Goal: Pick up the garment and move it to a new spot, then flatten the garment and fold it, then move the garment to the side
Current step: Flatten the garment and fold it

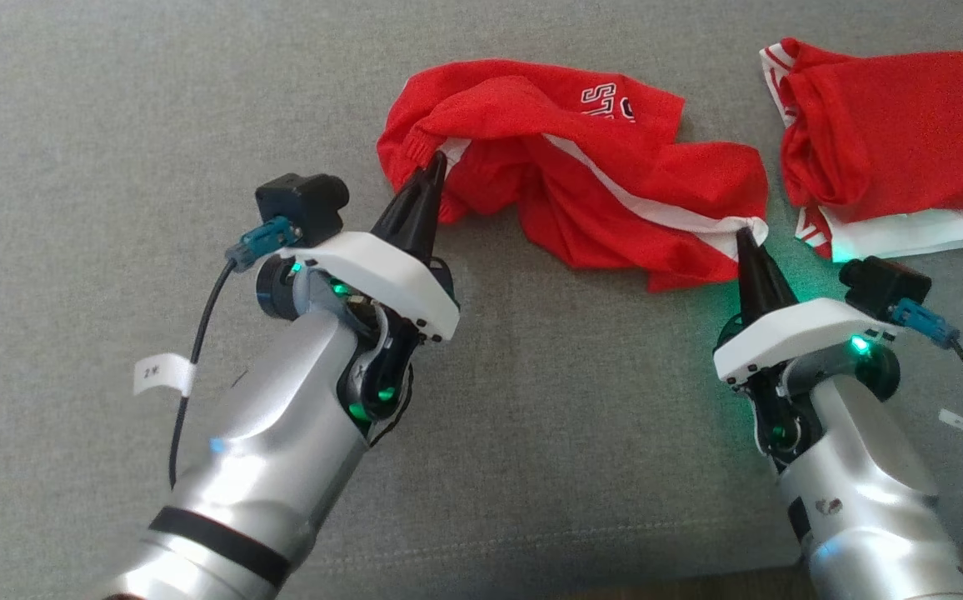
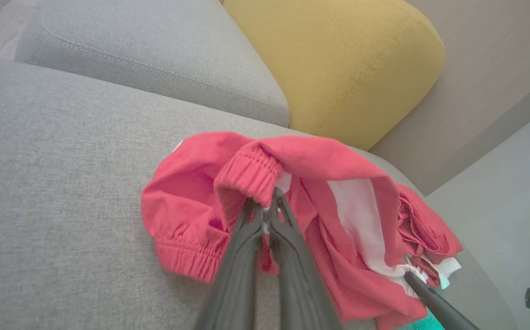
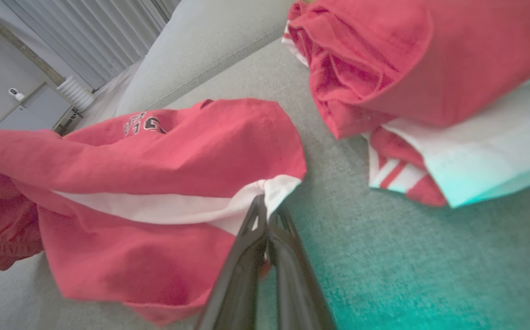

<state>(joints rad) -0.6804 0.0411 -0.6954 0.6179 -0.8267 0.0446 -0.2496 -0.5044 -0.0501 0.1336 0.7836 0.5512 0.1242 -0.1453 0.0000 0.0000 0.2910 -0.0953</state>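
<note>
Left pincer (image 1: pixel 436 164) gripped the waistband (image 2: pixel 246 172) and right pincer (image 1: pixel 745 236) the striped hem (image 3: pixel 279 185) of a limp garment (image 1: pixel 531 108) likely to sag between.

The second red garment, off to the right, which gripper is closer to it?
Right. The right gripper, shut on the crumpled garment's white-striped end, sits just beside the second garment; the left gripper grips the crumpled garment's far end.

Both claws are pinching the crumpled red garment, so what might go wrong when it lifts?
The right claw holds only the tip of a white stripe on the crumpled garment, so it may slip out. The left claw grips the bunched waistband, perhaps several layers, which could hinder flattening. The second red garment lies close; a sweep might drag it.
</note>
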